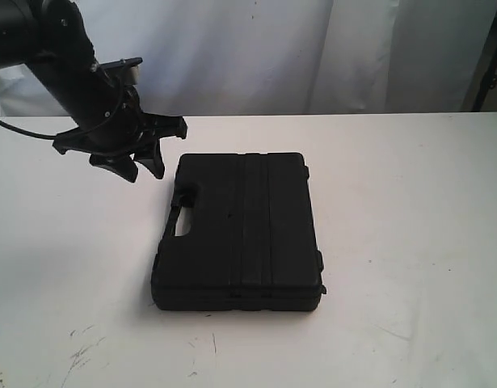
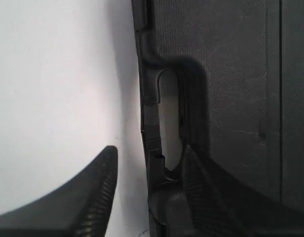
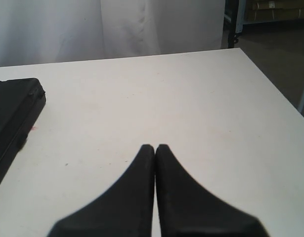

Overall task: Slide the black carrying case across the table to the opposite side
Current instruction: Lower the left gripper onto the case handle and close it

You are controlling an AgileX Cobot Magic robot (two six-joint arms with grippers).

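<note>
The black carrying case (image 1: 244, 230) lies flat in the middle of the white table (image 1: 410, 202), with its handle (image 1: 183, 222) on its left side. My left gripper (image 1: 143, 174) hangs open just off the case's far left corner. In the left wrist view the handle bar (image 2: 151, 123) runs between the two fingers of the left gripper (image 2: 148, 149): one is over the bare table, the other over the handle opening and the textured lid (image 2: 226, 74). My right gripper (image 3: 155, 146) is shut on nothing, over bare table (image 3: 191, 98) to the side of the case (image 3: 13, 106). It is outside the exterior view.
A white curtain (image 1: 313, 48) hangs behind the table's far edge. A black cable (image 1: 14, 129) trails from the left arm. In the right wrist view the table's corner (image 3: 238, 49) gives onto dark floor with a dark stand (image 3: 233, 24). Faint scuffs (image 1: 82, 352) mark the near tabletop.
</note>
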